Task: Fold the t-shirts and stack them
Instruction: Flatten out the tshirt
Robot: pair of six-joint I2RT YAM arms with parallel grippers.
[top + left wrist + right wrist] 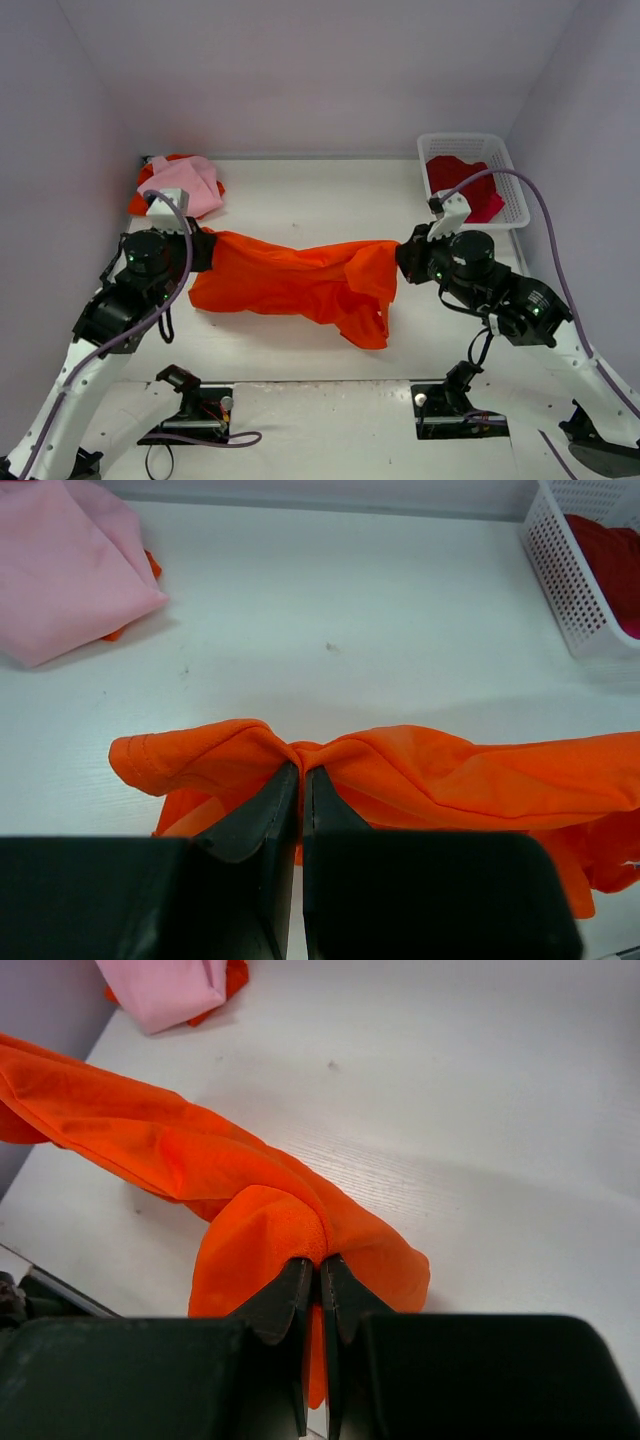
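Orange t-shirt [300,280], soft and crumpled, spans between left gripper [301,771] and right gripper [320,1260], both pinched tight on its edges; smooth white table [310,200] stretches behind it

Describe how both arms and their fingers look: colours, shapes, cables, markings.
The left arm and right arm match: white lower links, black rounded joint housings with small green lights, and a white bracket at the wrist. A pale purple cable loops along each. The fingers are plain black, tapering to narrow tips from blocky black bodies. No markings are readable.
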